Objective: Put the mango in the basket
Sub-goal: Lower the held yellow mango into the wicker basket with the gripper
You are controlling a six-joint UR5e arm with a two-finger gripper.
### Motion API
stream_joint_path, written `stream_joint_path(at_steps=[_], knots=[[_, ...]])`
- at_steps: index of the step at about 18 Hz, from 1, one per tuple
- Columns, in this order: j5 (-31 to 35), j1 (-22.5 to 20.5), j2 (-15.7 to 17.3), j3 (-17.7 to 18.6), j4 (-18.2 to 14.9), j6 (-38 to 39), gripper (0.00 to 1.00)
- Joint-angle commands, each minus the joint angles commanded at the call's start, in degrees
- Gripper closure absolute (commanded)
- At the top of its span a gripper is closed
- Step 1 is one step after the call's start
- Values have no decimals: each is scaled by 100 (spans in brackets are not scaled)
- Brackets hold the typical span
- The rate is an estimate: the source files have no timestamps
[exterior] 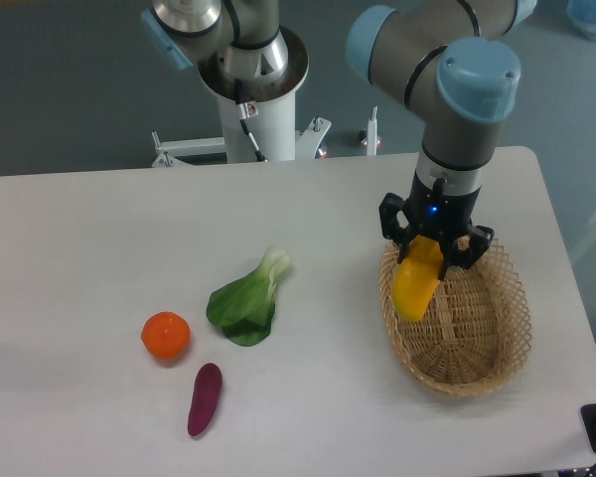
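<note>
We see the mango (415, 289): smooth, elongated, yellow-orange, tilted steeply with its upper end up-right and its lower end down-left. Upper end sits between the tool (435, 250) fingers, held off the worktop (99, 248). Lower end hangs over the left rim of the basket (477, 348), mostly inside the rim line; we can't tell if it touches the weave. Basket: oval, shallow, light tan open-weave wicker, upright, long axis running near to far, on the right side of the worktop close to its right edge. No other item shows inside it.
</note>
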State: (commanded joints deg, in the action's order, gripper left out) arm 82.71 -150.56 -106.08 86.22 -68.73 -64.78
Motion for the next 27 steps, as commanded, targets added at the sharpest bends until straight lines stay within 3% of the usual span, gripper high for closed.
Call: stream_joint_path(at_steps=[13,17,21,25,27], knots=[[70,-237,123,219,-70,-316,55],[62,-422,53,395,52,-597,55],[79,-431,-298,457,605,-615,55],[70,-457,-509,878,1396,-641,55],[79,-466,-589,984,1582,-624,55]])
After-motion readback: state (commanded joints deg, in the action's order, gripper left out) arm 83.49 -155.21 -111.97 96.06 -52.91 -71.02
